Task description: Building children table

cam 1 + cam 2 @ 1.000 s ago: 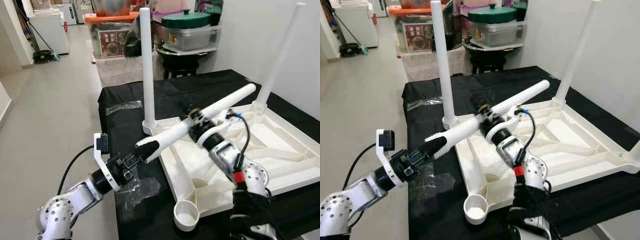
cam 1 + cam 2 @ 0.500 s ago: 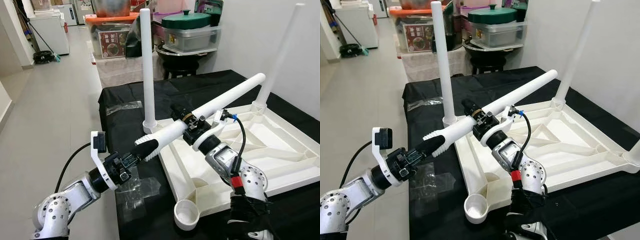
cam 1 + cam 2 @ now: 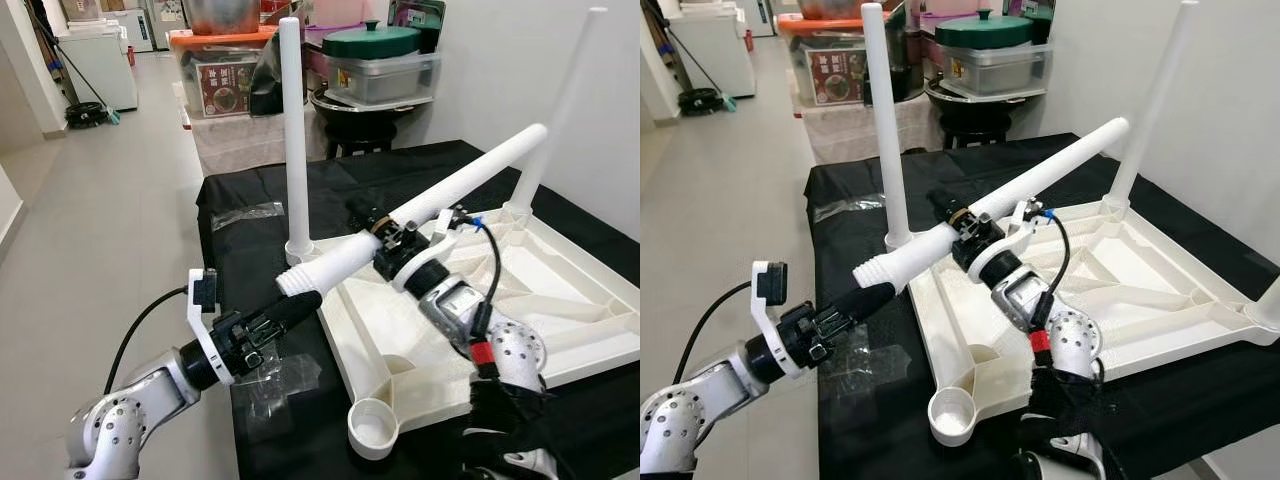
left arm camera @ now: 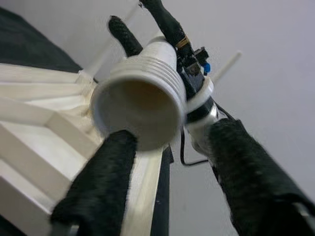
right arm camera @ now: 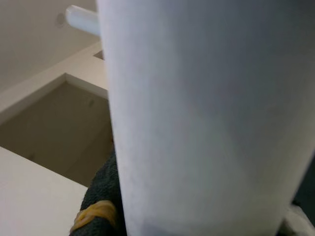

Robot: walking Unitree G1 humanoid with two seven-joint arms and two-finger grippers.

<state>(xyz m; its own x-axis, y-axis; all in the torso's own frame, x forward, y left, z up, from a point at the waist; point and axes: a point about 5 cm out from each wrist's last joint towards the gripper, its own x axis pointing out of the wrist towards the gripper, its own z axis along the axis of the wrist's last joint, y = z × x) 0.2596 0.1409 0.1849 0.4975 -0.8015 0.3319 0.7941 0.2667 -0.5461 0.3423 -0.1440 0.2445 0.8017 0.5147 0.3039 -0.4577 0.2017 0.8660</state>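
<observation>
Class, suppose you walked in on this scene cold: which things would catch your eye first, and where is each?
The long white plastic table leg slants in mid-air above the black-draped table, clamped at its middle by the right gripper. The left gripper hangs open just below its ribbed end. Beneath lies the upturned white plastic tabletop, one fitted leg upright at its far-left corner.

Silver perforated arms, black cables, end effectors with long black fingers [image 4: 96,187].

You see the right gripper [image 3: 958,222] clamped round a slanted white leg [image 3: 1010,198] above the upturned tabletop [image 3: 1120,290], the left gripper [image 3: 875,296] spread just below its ribbed end, two legs [image 3: 883,125] standing upright
</observation>
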